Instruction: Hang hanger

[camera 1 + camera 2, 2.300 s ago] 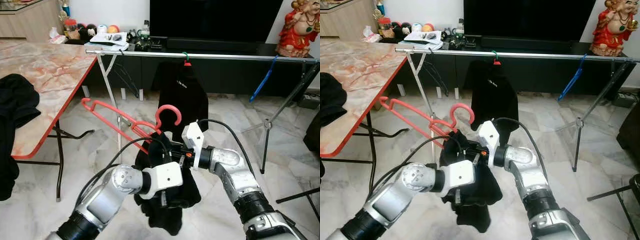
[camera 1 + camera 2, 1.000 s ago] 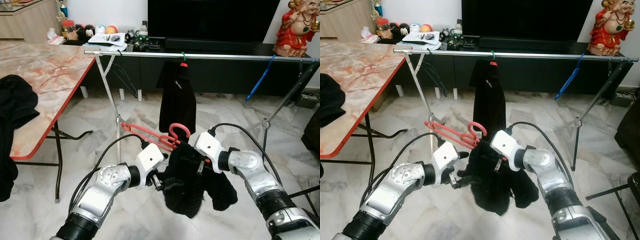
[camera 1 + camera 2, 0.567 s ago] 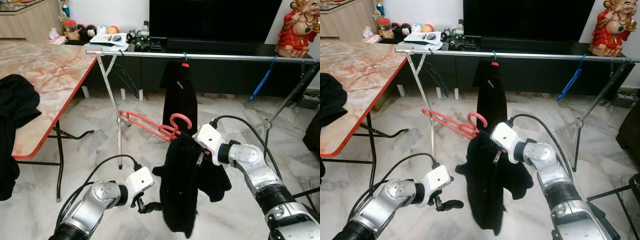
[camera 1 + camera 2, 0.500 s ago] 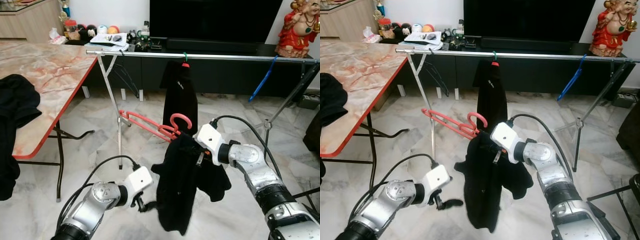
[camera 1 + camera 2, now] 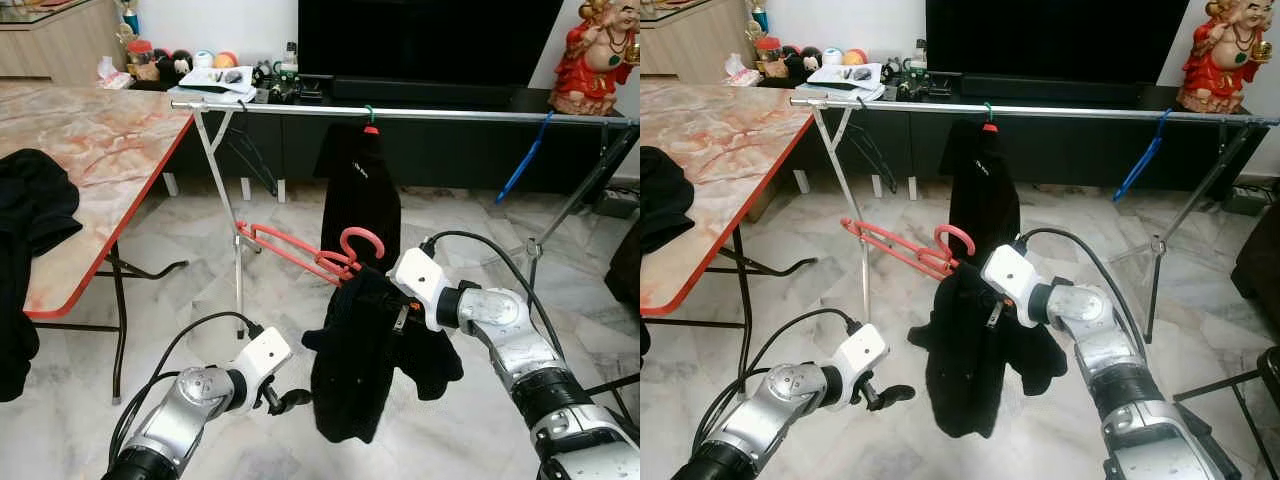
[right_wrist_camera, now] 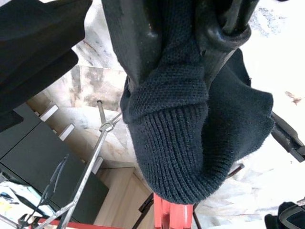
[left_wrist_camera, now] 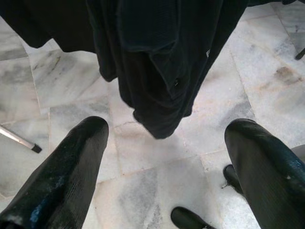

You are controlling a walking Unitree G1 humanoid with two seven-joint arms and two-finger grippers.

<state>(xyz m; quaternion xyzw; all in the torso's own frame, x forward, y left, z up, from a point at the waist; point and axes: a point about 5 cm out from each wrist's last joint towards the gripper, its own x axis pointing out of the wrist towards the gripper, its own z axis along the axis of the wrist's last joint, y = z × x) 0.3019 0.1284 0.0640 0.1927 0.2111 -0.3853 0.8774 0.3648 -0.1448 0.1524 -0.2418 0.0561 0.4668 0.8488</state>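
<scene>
One red plastic hanger (image 5: 318,253) with a black knit garment (image 5: 372,350) is the working item; it is held low, in front of the metal drying rail (image 5: 420,114) and well below it; the right gripper (image 6: 190,52) is clenched on the garment's ribbed collar at the hanger neck; the pink-red hook (image 5: 362,241) stands just above that grasp, pointing up.

The left gripper (image 7: 167,157) hangs released beside the garment's lower hem, fingers (image 7: 71,162) spread wide with nothing between them, above the marble floor (image 5: 200,250).

Step in hand, by judgement: fitting the garment onto the hanger, one arm of which still sticks out bare; hanging is not yet done.

Next move calls for: taking the garment with the left gripper and working it over the hanger's bare arm; only then raising the hook above rail height; choosing a free span between the hung black shirt (image 5: 360,190) and the blue hanger (image 5: 522,160); lowering the hook over the rail; releasing only once the hook bears the load.

Containers: none can be identified; the marble-top table (image 5: 90,150) carries another dark garment (image 5: 30,210).
</scene>
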